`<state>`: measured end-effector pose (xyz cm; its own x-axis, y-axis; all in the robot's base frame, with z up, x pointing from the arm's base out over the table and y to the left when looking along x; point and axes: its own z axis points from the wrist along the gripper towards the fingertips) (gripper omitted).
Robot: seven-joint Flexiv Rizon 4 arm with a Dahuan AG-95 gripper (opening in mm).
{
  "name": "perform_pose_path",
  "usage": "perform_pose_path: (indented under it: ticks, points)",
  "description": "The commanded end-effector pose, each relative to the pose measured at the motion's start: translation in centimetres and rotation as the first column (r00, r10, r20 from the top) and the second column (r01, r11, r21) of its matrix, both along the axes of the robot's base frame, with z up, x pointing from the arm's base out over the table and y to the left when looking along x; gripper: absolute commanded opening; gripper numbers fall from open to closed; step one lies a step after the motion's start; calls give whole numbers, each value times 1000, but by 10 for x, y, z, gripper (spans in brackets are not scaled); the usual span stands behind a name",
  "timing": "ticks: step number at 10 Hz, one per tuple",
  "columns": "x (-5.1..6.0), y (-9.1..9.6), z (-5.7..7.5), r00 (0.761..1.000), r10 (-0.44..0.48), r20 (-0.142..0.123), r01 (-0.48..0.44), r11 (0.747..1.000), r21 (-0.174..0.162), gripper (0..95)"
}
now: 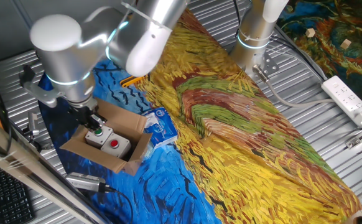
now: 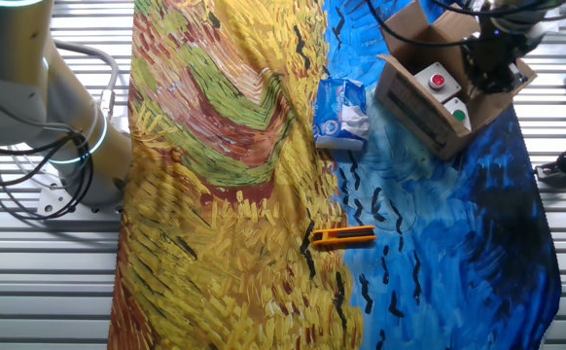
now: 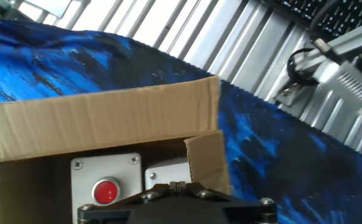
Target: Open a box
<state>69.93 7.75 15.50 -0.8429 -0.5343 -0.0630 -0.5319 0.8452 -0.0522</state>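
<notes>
The small brown corrugated cardboard box (image 1: 116,143) sits on the blue part of the painted cloth (image 1: 243,137), near the table's corner, with my gripper (image 1: 92,121) hanging directly over its open top. Its flaps are folded out. Its long axis runs slantwise to the cloth's edge; in one fixed view it goes from upper left to lower right, with one wide flap spread toward the metal slats.

Inside lie two pale grey switch units, one with a red button (image 1: 114,144) and one with a green one (image 1: 97,131) — both buttons show in the two fixed views, but my hand view catches only the red one (image 3: 106,191), beside a small inner flap (image 3: 206,158) standing upright. The other fixed view alone shows the dark printed panel on the box's side (image 2: 409,109); its writing is too small to read. It also shows an orange-and-yellow tool (image 2: 343,236) lying on the cloth well apart from the box.

A blue-and-white soft packet (image 1: 161,126) lies just beside the box; its print is not legible. A white power strip (image 1: 350,99) rests on the slats at the far side.

My fingers are closed.
</notes>
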Motion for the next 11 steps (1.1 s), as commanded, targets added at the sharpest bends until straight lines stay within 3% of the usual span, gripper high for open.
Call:
perform_pose_path:
  ticks: [1,7,11]
  points:
    - [3,-3,5,1000,5,-6,-5,1000,6,0]
    - [12,-23,22,999,35,-22,-34,999,14,0]
    - [20,-35,24,998,56,-27,-55,998,20,0]
